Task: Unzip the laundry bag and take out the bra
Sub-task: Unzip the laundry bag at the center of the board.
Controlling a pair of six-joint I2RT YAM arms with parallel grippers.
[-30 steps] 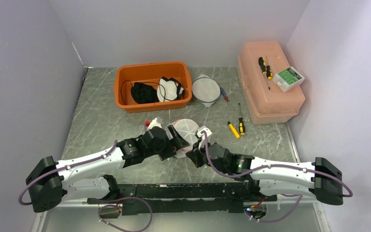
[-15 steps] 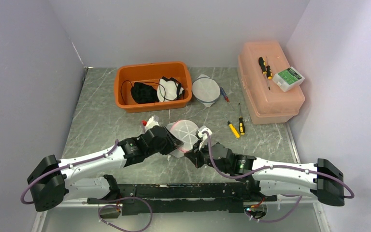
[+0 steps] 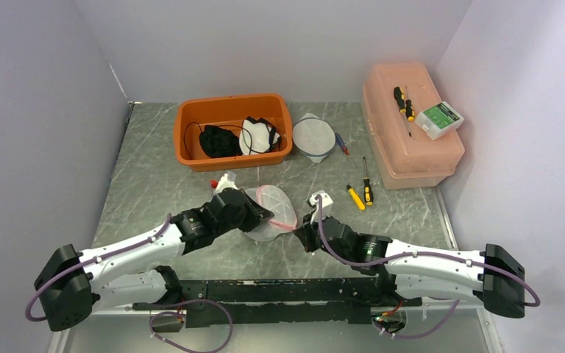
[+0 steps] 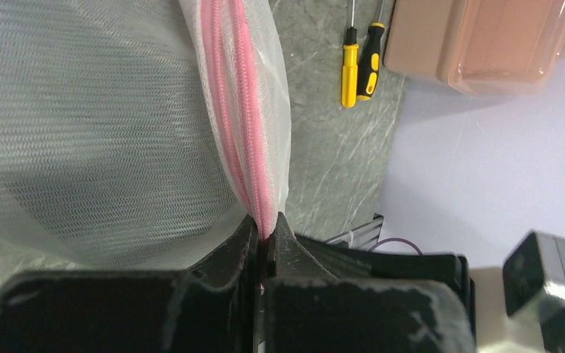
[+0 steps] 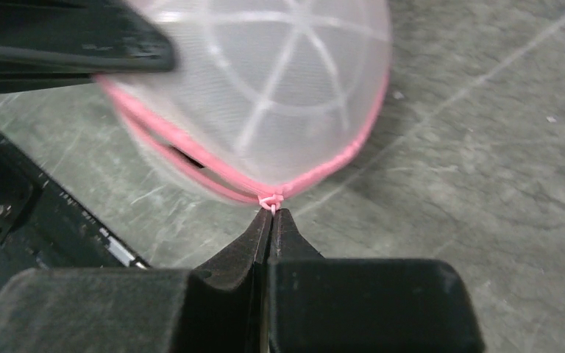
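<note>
White mesh dome-shaped laundry bag (image 3: 274,208) sits on the grey marbled desk (image 3: 154,184), centre front, between the two arms. Left pincer (image 4: 265,223) is clamped tight on the bag's pink zipper (image 4: 243,110) seam at its left edge, jaws nearly touching with only fabric between them. Right pincer (image 5: 271,214) is fully closed, pinching the small pink pull tab (image 5: 271,200) at the bag's near-right edge. In the right wrist view a short dark gap shows between the zipper tracks, left of the tab. Bag contents can't be made out through the mesh.

Behind the bag is an orange plastic bin (image 3: 191,158) holding black and white garments (image 3: 237,137). Just right of the bin is a second round mesh bag (image 3: 314,137). Two yellow-and-black screwdrivers (image 3: 361,193) lie on the desk right of the bag. The salmon plastic toolbox (image 3: 412,147) is at far right, with a green-and-white box (image 3: 439,119) on its lid.
</note>
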